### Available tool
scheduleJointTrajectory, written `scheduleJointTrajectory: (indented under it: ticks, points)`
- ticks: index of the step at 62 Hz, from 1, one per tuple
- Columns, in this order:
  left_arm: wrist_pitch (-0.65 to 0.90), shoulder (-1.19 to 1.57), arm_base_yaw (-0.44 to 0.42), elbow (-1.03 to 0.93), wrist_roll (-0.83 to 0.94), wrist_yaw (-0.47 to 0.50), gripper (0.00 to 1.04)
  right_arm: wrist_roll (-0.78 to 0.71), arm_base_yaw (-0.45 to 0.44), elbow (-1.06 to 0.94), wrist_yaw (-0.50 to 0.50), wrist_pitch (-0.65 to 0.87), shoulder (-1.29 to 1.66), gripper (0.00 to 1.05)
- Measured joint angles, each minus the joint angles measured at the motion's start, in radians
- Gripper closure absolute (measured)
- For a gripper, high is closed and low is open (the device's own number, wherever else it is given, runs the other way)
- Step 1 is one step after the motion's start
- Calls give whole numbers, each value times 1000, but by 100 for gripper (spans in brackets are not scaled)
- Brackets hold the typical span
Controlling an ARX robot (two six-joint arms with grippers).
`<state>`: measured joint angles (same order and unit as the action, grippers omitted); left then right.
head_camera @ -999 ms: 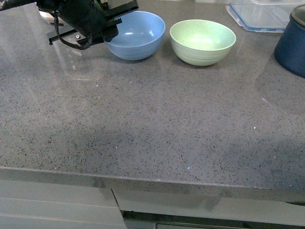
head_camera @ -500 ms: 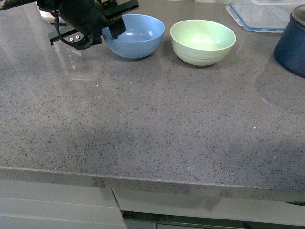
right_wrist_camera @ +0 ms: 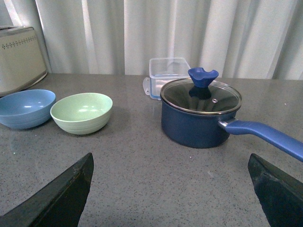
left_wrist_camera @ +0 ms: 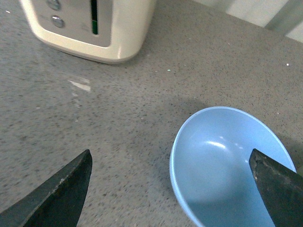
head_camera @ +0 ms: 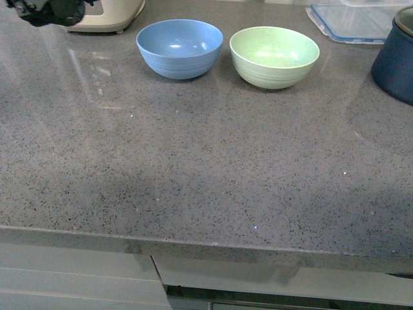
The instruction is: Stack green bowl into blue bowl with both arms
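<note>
Ridges on round blue bowl (head_camera: 179,48) and green bowl (head_camera: 274,56).

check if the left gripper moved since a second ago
Yes. In the front view the left gripper has pulled leftward off the blue bowl's rim, to the corner beside the cream appliance.

Pale green bowl (right_wrist_camera: 81,112) just beside blue bowl (right_wrist_camera: 26,108), navy pot (right_wrist_camera: 196,124) apart.

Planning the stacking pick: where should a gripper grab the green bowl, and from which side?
Likely the rim of the green bowl, on the side facing the pot, coming down from above, one finger inside, one outside. It stands upright and open, thin-walled, and the blue bowl crowds the other side.
</note>
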<state>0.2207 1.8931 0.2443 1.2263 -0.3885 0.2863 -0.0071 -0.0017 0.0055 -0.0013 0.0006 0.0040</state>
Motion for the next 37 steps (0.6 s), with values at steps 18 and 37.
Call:
scheduleJointTrajectory:
  ticks: [18,37]
  points:
    - [59,-483,-45,-536,80,218,7,0,0,0,0,0,0,10]
    - [-71,-863,-61,-824,65,296,7,0,0,0,0,0,0,10]
